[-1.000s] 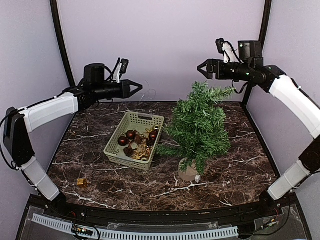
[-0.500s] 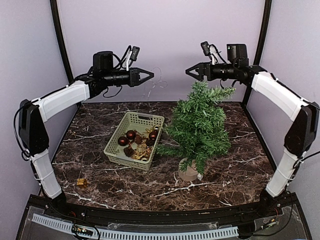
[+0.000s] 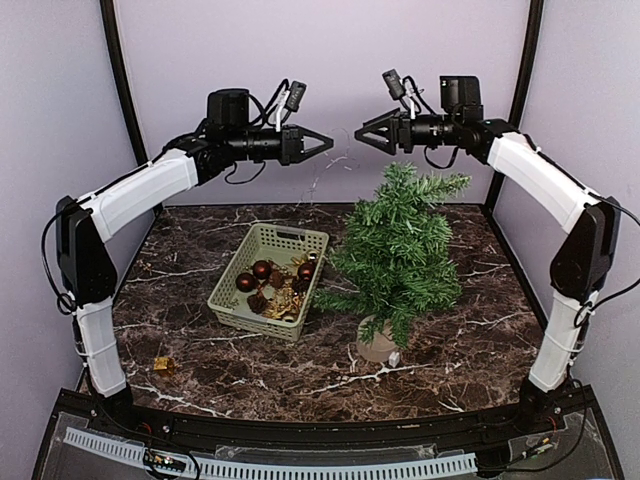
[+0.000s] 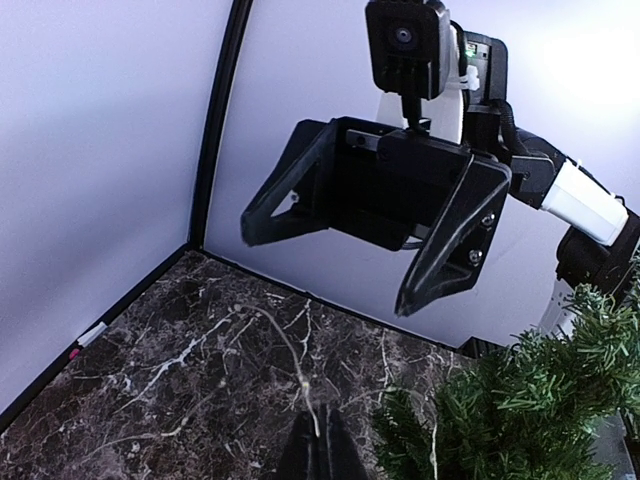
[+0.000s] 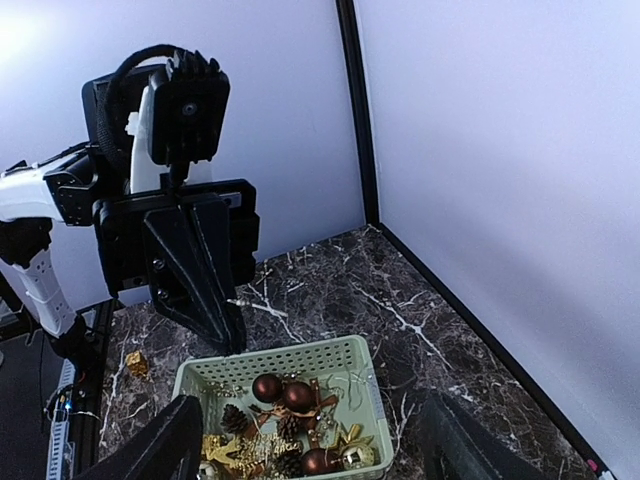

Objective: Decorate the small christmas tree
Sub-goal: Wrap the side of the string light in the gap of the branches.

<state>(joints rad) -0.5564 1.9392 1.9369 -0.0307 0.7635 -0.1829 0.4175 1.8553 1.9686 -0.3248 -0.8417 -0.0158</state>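
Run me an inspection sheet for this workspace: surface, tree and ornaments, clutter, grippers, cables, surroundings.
Surface: dark marbled table, no spills seen.
Job's things: small christmas tree upright on its round base, no ornaments seen on it; pale green basket beside it holds dark red balls and gold pieces.
Clutter: one small gold item loose on the table near the left arm's base.
Grippers: left gripper shut, a thin pale strand at its tips; right gripper open, facing it; both raised high over the table.
Cables: black cables looped at both wrists, no snag seen.
Surroundings: plain lilac walls, black corner posts.
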